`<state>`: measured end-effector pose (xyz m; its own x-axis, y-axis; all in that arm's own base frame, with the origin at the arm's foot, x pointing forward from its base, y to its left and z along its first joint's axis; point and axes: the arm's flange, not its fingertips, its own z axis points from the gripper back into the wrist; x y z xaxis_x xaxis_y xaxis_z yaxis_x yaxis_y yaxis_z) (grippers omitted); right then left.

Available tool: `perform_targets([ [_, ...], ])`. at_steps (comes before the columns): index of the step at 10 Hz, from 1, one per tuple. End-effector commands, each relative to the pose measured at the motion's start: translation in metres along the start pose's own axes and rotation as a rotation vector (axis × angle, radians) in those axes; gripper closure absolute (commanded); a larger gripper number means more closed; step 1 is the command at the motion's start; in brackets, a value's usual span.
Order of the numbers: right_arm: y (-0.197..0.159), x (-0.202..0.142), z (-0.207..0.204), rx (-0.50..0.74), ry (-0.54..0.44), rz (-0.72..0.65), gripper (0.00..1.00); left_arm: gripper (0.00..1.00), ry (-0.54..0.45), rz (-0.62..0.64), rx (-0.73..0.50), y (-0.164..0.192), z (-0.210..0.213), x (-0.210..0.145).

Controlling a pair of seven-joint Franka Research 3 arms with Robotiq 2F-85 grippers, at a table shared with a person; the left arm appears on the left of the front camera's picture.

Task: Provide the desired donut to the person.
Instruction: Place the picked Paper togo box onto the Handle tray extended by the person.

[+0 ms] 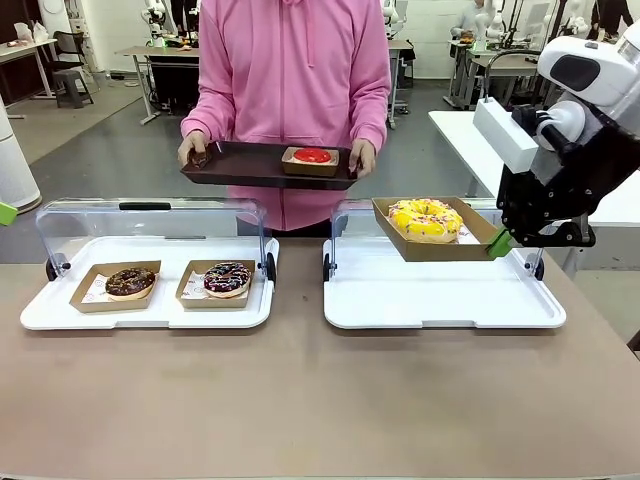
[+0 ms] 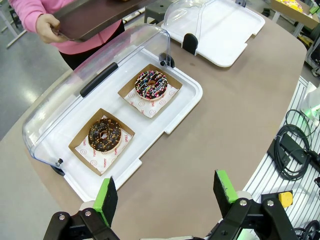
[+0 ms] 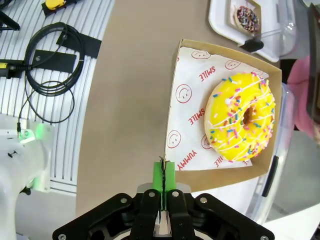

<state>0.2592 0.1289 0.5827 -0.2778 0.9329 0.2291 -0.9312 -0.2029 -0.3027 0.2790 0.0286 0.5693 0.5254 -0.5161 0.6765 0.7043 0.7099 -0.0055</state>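
The table (image 1: 300, 400) carries two white display trays with clear lids swung back: the left tray (image 1: 150, 312) holds a chocolate donut (image 1: 130, 282) and a sprinkled chocolate donut (image 1: 227, 278) in card boats near its front edge, while the right tray (image 1: 440, 300) lies bare. Beyond the far edge a dark serving tray (image 1: 250, 165), already bearing a red donut (image 1: 312, 156), is held level by the person (image 1: 293, 80), apparently to receive the delivery. The yellow donut (image 1: 426, 218) in its boat (image 1: 400, 240) is held aloft above the right tray, the boat's corner pinched by the closed right gripper (image 1: 499, 244). The left gripper (image 2: 167, 192) hangs spread and empty beyond the left end of the left tray.
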Motion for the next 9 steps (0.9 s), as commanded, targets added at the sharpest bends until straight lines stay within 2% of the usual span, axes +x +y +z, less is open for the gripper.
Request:
perform_targets([
  [1,0.0021,-0.003,0.0001,0.0,0.014,0.007,1.0,0.0,-0.007,-0.003,-0.003,0.0011,-0.0006,-0.0009],
  [9,0.0021,-0.003,0.0001,0.0,0.014,0.007,1.0,0.0,-0.007,-0.003,-0.003,0.0011,-0.0006,-0.0009],
])
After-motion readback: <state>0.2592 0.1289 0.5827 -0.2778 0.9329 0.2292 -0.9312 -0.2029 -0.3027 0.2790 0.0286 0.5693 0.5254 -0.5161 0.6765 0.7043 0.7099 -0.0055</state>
